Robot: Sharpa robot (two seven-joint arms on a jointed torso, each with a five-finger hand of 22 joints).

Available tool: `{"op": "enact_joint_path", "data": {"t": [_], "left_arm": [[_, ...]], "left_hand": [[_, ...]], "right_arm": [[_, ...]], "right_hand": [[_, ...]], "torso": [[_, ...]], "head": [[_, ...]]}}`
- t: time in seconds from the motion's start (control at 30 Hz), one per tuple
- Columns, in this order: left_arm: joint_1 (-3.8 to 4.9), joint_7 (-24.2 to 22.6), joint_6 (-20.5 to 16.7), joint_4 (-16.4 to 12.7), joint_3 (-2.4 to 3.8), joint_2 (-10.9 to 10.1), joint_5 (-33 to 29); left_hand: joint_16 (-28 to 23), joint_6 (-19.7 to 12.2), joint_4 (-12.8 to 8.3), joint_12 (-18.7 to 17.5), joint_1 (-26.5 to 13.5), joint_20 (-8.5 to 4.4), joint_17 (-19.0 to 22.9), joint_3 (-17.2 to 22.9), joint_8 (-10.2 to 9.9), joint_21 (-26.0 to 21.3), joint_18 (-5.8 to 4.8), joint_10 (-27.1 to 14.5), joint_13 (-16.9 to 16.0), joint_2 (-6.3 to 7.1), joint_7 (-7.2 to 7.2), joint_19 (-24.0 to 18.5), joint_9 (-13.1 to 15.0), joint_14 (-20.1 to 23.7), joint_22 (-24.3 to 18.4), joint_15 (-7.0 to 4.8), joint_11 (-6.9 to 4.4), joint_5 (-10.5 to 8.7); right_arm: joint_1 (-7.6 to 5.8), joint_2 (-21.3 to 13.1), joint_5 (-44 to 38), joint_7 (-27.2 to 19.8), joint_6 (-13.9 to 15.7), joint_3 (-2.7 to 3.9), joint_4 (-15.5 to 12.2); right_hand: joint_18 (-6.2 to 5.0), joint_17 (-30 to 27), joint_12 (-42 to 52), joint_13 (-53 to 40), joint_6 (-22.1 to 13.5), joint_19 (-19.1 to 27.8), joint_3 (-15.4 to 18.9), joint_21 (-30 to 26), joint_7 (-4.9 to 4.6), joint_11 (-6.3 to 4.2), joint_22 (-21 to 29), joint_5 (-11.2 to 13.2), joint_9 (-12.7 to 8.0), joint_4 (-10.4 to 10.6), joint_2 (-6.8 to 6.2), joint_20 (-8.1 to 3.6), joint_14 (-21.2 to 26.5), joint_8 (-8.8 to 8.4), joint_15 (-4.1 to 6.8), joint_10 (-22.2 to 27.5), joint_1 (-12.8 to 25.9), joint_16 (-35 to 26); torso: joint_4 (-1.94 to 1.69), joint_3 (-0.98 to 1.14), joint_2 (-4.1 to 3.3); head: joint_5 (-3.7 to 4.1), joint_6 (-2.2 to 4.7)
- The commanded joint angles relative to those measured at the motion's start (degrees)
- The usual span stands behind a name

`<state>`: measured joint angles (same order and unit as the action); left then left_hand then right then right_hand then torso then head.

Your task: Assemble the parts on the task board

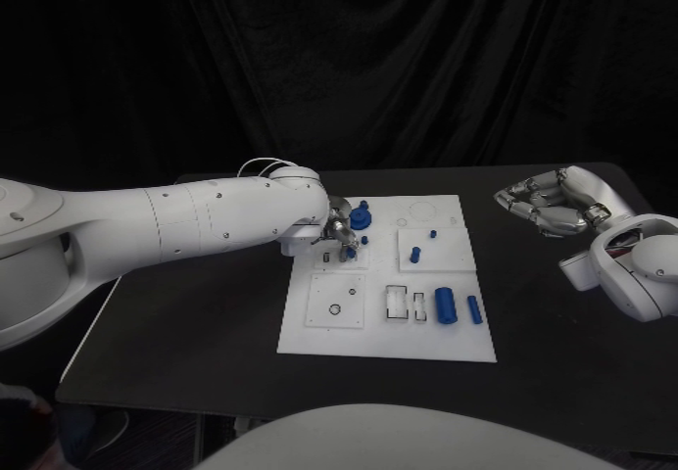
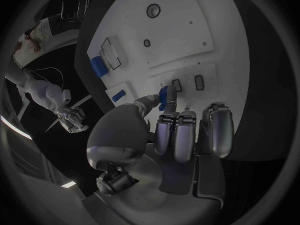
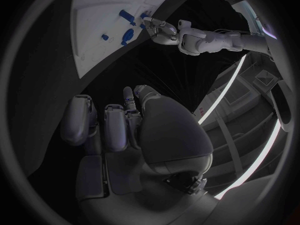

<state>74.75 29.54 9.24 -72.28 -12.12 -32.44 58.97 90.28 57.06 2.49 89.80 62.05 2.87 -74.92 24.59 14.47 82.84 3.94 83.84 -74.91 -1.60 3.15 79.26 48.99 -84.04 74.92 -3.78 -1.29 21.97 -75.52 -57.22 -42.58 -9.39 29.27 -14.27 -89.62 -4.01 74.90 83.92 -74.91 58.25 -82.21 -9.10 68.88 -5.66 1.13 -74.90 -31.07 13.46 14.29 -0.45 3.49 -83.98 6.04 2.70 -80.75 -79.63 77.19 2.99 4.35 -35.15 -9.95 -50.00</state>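
The white task board (image 1: 354, 323) lies mid-table. My left hand (image 1: 336, 229) is over its far-left corner and pinches a small blue part (image 2: 164, 97) between thumb and a finger, just above two small slots (image 2: 187, 83). A round blue part (image 1: 361, 217) and a tiny blue peg (image 1: 366, 239) stand beside the hand. Further parts are a blue peg (image 1: 415, 255), a thick blue cylinder (image 1: 445, 305) and a thinner one (image 1: 475, 309). My right hand (image 1: 551, 206) hovers off the board's right side, fingers (image 3: 115, 125) curled in with nothing in them.
The board carries a square plate with a round hole (image 1: 339, 297) and two rectangular recesses (image 1: 406, 303) near its front. Bare black table (image 1: 184, 333) lies to the left and right of the board; a black curtain hangs behind.
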Motion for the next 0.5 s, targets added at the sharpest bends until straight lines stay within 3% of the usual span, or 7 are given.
{"op": "enact_joint_path", "data": {"t": [0.03,0.5], "left_arm": [[-0.11,-0.4,-0.9,-0.6,0.04,-0.4,0.0],[-0.12,0.1,-3.2,-3.3,0.04,-3.3,0.0]], "left_hand": [[-0.3,0.3,-1.5,0.2,-0.6,-0.03,-15.1,2.3,-0.3,-0.3,-0.40,6.2,-15.1,0.55,-0.18,-0.3,0.3,-6.0,2.0,0.08,0.22,0.57],[-0.3,0.9,-2.3,0.2,-1.7,-0.05,-15.1,4.3,-0.3,-0.2,-0.47,6.2,-15.1,1.02,-0.24,0.0,1.0,-6.0,2.4,0.04,0.17,0.24]], "right_arm": [[0.12,-0.1,-0.4,1.2,-0.5,0.04,0.0],[0.12,-0.4,-0.4,1.8,-0.8,0.03,-0.1]], "right_hand": [[-0.75,2.6,-0.4,-2.3,-0.1,0.0,0.1,-0.4,-0.21,0.05,-7.4,-0.2,0.1,-0.2,0.04,-0.10,-2.2,-0.29,0.06,0.5,-0.5,-0.2],[-0.78,2.4,-0.5,-2.1,0.0,0.1,0.0,-0.6,-0.21,0.05,-7.3,-0.7,0.1,-0.3,0.02,-0.10,-2.1,-0.27,0.05,0.7,-0.6,-0.3]], "torso": [[-0.02,0.00,-0.01],[0.04,0.02,0.01]], "head": [[0.08,0.00],[-0.33,0.00]]}}
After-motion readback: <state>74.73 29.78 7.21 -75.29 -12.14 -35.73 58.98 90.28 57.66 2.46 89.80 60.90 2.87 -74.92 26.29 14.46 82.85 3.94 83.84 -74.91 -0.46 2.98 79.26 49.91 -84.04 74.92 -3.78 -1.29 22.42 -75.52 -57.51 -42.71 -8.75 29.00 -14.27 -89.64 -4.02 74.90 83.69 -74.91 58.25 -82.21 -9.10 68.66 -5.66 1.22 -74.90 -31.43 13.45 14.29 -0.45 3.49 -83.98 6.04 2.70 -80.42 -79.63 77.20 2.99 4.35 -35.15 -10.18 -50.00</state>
